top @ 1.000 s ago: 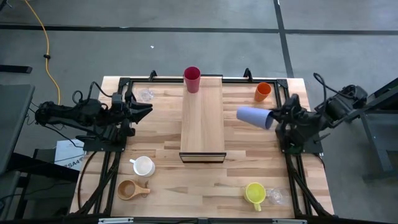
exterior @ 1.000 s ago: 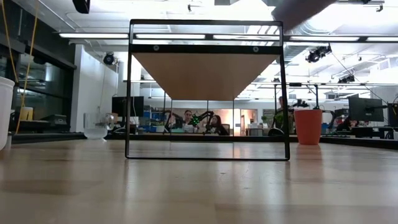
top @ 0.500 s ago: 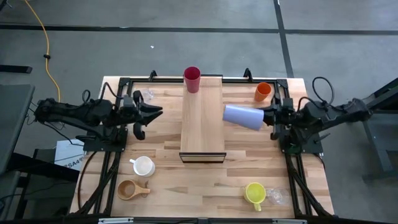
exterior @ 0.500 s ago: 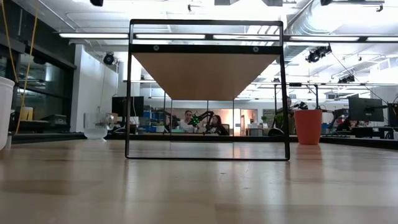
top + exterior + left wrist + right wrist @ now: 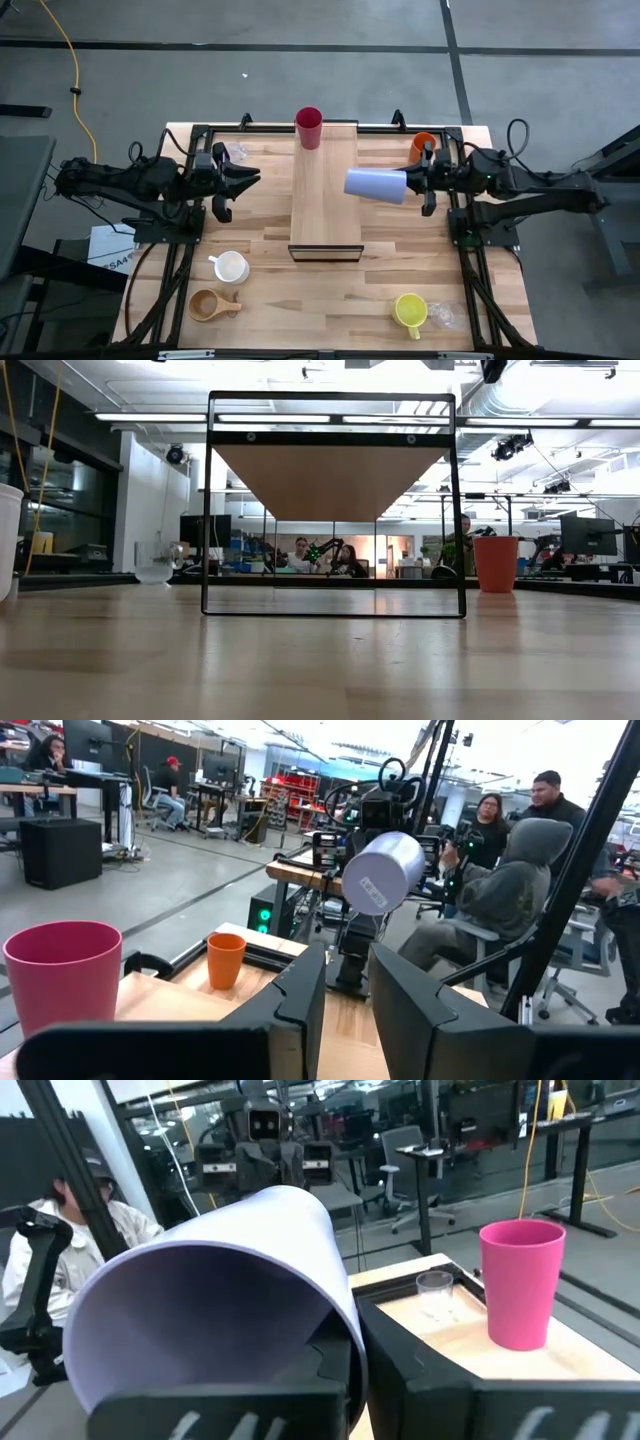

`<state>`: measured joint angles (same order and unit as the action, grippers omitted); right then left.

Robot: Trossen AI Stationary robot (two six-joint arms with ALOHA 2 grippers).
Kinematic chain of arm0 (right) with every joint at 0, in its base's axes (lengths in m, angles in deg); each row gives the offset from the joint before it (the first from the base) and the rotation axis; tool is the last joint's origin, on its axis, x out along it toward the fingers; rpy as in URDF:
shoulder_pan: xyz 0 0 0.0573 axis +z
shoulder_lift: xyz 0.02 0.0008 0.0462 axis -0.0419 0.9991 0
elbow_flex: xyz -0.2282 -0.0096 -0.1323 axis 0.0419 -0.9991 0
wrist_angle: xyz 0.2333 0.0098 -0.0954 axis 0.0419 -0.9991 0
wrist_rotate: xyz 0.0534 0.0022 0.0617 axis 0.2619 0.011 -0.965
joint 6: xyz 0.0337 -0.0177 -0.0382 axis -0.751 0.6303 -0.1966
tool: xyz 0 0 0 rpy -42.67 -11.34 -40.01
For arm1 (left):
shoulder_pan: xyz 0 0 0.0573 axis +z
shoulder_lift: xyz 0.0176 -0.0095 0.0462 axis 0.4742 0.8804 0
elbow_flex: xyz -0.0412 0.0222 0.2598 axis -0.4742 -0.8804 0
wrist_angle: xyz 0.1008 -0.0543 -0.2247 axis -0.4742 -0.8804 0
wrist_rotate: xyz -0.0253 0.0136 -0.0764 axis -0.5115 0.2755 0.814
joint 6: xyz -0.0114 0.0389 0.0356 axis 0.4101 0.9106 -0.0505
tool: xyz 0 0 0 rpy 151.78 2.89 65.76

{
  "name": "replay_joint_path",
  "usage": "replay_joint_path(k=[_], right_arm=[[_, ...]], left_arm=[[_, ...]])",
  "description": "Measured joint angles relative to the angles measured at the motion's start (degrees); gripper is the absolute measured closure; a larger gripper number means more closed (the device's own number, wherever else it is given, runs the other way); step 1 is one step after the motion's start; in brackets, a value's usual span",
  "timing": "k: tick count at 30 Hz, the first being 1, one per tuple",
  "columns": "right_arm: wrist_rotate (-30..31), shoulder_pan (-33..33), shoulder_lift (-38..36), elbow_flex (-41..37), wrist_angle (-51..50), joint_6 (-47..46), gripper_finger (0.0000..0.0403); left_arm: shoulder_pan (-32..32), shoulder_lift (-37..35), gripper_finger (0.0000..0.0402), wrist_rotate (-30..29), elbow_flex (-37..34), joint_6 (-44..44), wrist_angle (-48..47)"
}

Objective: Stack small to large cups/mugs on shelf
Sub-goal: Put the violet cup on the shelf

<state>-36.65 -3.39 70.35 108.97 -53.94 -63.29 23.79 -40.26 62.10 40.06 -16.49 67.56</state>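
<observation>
Left arm, stretched level over the table left of the shelf point(image 5: 325, 190); left gripper point(image 5: 248, 176) short of the shelf's left edge, fingers point(image 5: 300, 990) parted and empty. Clear glass point(image 5: 235, 153), left of the shelf near its far end. White mug point(image 5: 232, 267) and brown wooden cup point(image 5: 208, 305), both upright on the table left of the shelf's near end. Red tumbler point(image 5: 309, 128), upright on the shelf's far end. Lavender tumbler point(image 5: 376, 185), lying sideways in the air over the shelf's right edge, clamped at its rim end by the right gripper point(image 5: 418, 180); a small pale label on its base shows in the left wrist view, writing too small to read. Right arm, reaching level toward the shelf from its right. Orange tumbler point(image 5: 423, 147), upright right of the shelf, just beyond the right gripper. Yellow mug point(image 5: 410, 311) with a second clear glass point(image 5: 443, 316) beside it, right of the shelf's near end.
</observation>
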Motion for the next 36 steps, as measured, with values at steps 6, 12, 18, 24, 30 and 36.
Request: replay_joint_path(k=[6,12,18,24,30,36], right_arm=[[-0.7,-0.6,0.2,0.0,0.0,-0.1,0.0403],[-0.7,-0.6,0.2,0.0,0.0,-0.1,0.0403],[0.3,-2.7,1.4,2.7,-2.4,-1.8,0.0403],[5.1,-12.2,12.3,22.8,-26.5,-6.6,0.0403],[3.8,-23.7,29.4,44.1,-51.5,-7.7,0.0403],[-0.3,-29.0,45.1,58.3,-64.8,-7.7,0.0403]], left_arm=[[0.0,0.0,0.0332,0.0,0.0,0.0,0.0],[0.0,0.0,0.0332,0.0,0.0,0.0,0.0],[0.0,0.0,0.0332,0.0,0.0,0.0,0.0],[0.0,0.0,0.0332,0.0,0.0,0.0,0.0],[0.0,0.0,0.0332,0.0,0.0,0.0,-0.2],[0.0,0.0,0.0332,0.0,0.0,0.0,-0.3]])
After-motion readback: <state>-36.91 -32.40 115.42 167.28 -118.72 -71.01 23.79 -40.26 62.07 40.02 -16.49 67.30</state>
